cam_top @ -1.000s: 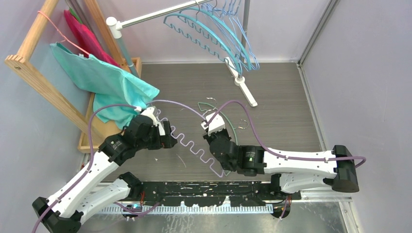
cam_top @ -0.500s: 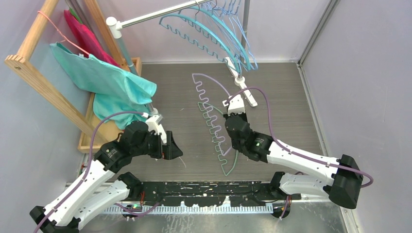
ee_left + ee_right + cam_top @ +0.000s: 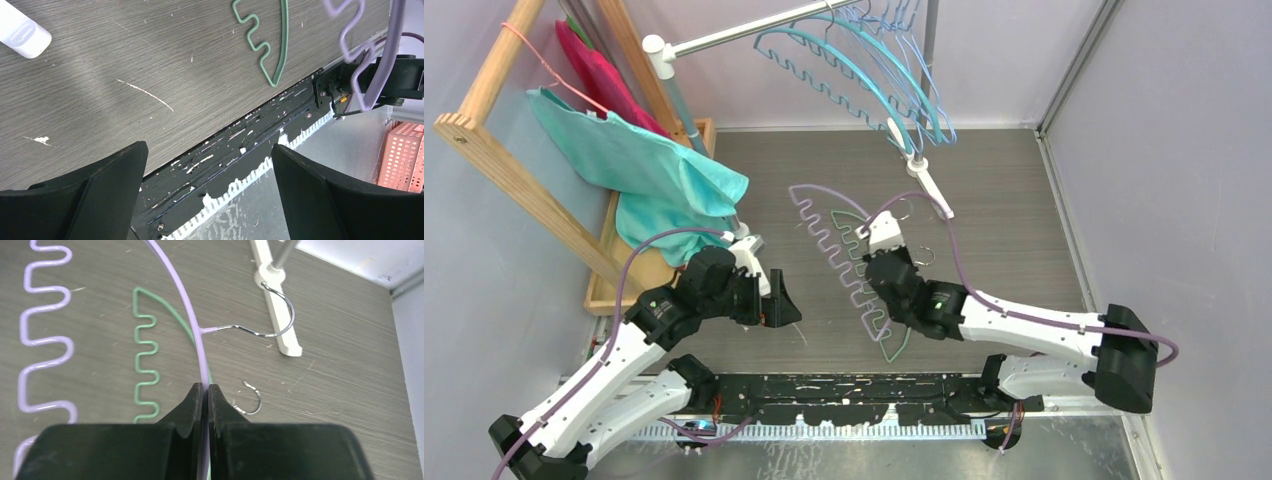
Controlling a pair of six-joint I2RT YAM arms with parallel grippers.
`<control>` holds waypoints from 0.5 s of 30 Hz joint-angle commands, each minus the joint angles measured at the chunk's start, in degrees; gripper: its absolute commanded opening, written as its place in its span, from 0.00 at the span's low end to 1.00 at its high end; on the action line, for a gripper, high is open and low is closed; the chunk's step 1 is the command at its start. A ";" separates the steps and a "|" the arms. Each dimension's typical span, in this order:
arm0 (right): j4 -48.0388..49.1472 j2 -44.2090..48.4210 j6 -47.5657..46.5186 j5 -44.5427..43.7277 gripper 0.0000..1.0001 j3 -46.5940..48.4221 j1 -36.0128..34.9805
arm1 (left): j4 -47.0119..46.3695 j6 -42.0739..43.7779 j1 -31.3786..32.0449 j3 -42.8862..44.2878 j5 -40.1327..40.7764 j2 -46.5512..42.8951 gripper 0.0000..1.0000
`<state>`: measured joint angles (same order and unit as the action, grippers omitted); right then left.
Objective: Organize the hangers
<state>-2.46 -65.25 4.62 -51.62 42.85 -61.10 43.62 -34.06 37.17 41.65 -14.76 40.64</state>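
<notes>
The right gripper (image 3: 205, 388) was closed on the lavender hanger (image 3: 202, 355). Its two black fingers pinched the smooth, thin arch a little below the place where the small metal hook (image 3: 280, 327) comes out. This hanger had a round upper arch and a lower bar bent into a regular square wave. In the top view it lay slanted across the middle of the table (image 3: 1004, 200), and in the left wrist view its near end seemed to be raised from the surface.

Under it, the green hanger (image 3: 272, 79) lay flat on the table. It had the same shape, a plain curved side and a wavy side that met in a pointed tip near the front edge. Its shiny wire hook (image 3: 252, 400) was seen just beside the right fingers.

The left gripper (image 3: 209, 147) was wide open and held nothing. It hovered over the front edge of the table, apart from both hangers.

The other hangers (image 3: 924, 120), light blue and teal, hung close together on the grey metal rail (image 3: 744, 28) at the back. Some of them had wavy bars too. The rail's white flat foot (image 3: 929, 190) rested on the table near the lavender hook.

The table surface was dark grey with a fine wood grain and some pale scratches. On the left stood a wooden frame (image 3: 504, 160) with a soft teal cloth (image 3: 644, 170) hanging on it.
</notes>
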 commanded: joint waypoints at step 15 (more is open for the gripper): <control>11.35 -8.18 -23.41 -17.95 0.01 19.07 -12.40 | 1.50 -0.13 0.19 1.98 0.08 -2.25 0.98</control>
<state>-1.45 -73.41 -7.81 -63.88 56.80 -73.54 44.86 -34.68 37.17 41.69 -14.74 39.81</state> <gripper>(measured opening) 0.084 0.979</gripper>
